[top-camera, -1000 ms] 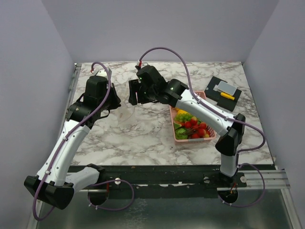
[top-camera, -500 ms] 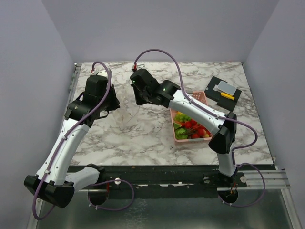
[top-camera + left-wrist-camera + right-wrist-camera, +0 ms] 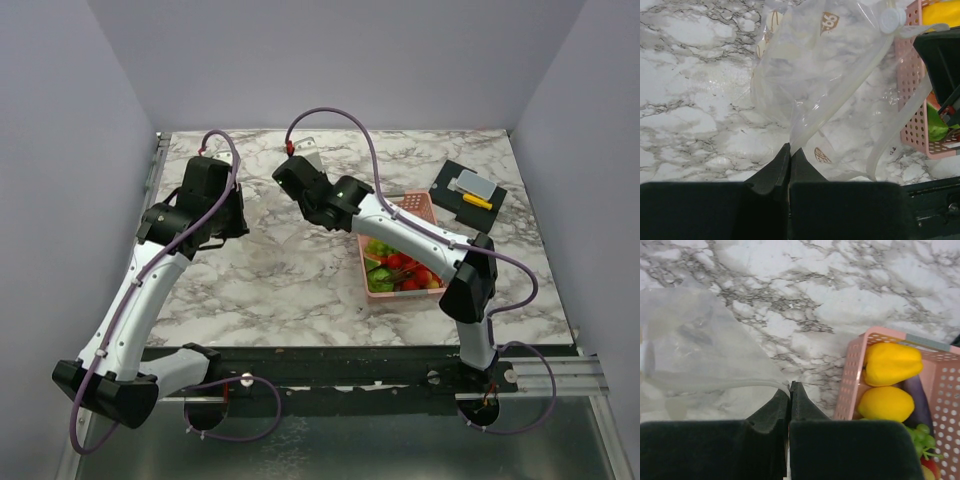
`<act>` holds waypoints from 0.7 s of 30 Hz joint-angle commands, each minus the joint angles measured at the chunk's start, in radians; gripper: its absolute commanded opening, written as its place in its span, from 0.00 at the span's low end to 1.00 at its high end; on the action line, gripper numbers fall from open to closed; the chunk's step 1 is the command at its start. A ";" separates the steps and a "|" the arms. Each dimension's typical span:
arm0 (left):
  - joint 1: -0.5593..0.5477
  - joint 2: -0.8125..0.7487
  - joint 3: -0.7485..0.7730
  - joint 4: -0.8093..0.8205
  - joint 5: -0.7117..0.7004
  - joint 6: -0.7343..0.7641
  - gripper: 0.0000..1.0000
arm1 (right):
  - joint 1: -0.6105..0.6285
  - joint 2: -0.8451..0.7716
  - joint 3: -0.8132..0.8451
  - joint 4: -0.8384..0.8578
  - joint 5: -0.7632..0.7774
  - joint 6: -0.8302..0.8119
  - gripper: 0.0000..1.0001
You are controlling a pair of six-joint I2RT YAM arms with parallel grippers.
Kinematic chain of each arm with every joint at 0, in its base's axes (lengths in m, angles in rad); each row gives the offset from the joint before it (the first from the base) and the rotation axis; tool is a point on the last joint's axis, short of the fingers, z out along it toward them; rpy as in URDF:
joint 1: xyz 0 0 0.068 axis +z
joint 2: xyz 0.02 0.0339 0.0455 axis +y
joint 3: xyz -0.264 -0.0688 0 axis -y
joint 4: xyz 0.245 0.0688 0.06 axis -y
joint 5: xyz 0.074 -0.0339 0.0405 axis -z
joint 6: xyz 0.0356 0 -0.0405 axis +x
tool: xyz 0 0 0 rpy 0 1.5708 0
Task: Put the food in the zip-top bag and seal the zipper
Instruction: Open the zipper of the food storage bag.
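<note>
On a marble bench [image 3: 300, 290], two arms reach over the surface just left of its middle, with a clear zip-top bag [image 3: 810, 75] strung between them. A pink perforated basket [image 3: 425, 205] sits to the right of centre, and a black mat [image 3: 450, 200] with small yellow and grey items lies well beyond it at the far right. The left pincer [image 3: 789, 150] is clenched on one edge of the bag, its tips pressed together over the film. The right pincer [image 3: 789, 386] is likewise clamped tight, holding the opposite end where a thick strip meets its tips. Only marble veining shows through the bag, so it looks empty. All the food [image 3: 400, 265] lies heaped in the basket, including a yellow pepper [image 3: 892, 362], a second yellow fruit [image 3: 887, 402] just beside it, green grapes [image 3: 920, 435] and red pieces seen from above. The zipper [image 3: 840, 95] runs as a pale band from the left pincer's tips up toward the basket, and it appears unpressed, though the mouth's exact gap is hard to judge through the clear plastic. By these views the job is at its opening stage: the bag is gripped and spread, no food has gone in, and loading and sealing are both left to do.
</note>
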 commanded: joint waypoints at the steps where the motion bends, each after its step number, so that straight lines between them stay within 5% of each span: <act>1: -0.003 0.012 0.039 -0.055 0.002 0.031 0.00 | -0.007 -0.067 -0.030 0.052 0.233 -0.080 0.01; 12: -0.003 0.037 0.076 -0.091 -0.047 0.062 0.00 | -0.078 -0.150 -0.122 0.264 0.312 -0.177 0.01; 21: -0.004 0.033 0.070 -0.036 -0.160 0.044 0.00 | -0.118 -0.133 -0.158 0.232 0.030 -0.009 0.01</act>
